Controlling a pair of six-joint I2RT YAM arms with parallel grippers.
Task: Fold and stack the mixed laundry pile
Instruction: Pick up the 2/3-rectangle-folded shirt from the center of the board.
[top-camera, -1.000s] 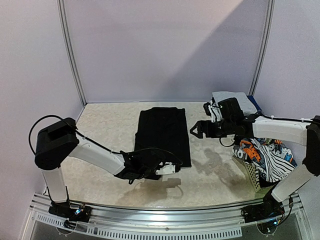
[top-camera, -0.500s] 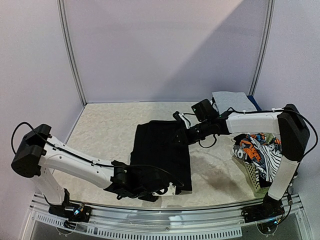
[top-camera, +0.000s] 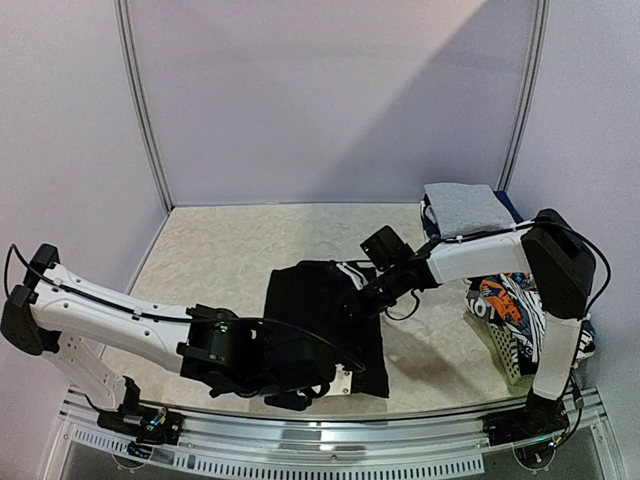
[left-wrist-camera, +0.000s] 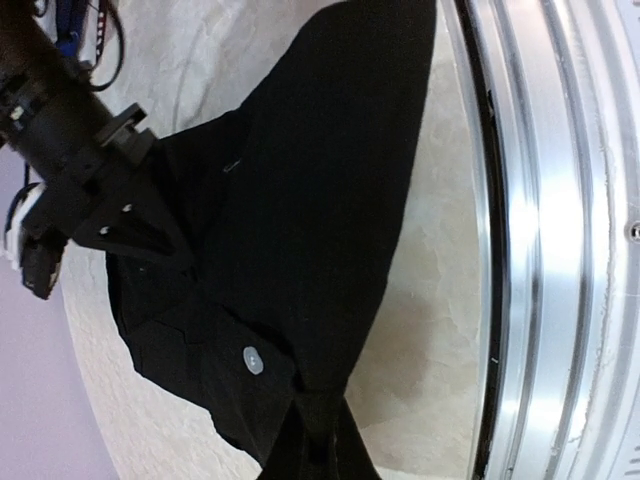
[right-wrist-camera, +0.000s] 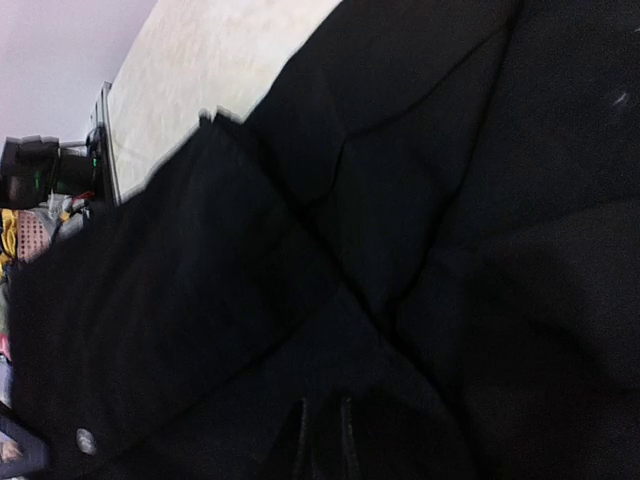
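Two arms shared one piece on the pale worktop (top-camera: 220, 260), and the step in hand looked like a fold of the black garment (top-camera: 320, 330), which lay spread between the two sets of jaws. The left jaws, at its near corner beside the rail (left-wrist-camera: 530, 250), were pinched tight on a peak of that cloth. The right jaws sat low over its middle, well in from the far edge, where the cloth was rucked. Black cloth filled that wrist's view, so whether they had caught anything could not be told. A clean fold would probably call for a sure grip at the far edge before any lift. Both corners would then travel level and together, so that the edge landed square. Well apart on the outer side of the right jaws stood the basket (top-camera: 505, 355) holding the printed and striped pieces (top-camera: 520, 305). Behind those jaws lay the folded grey shirt (top-camera: 465, 208), the likely stack. A small pale button (left-wrist-camera: 253, 358) sat just ahead of the left jaws and was best folded inward.
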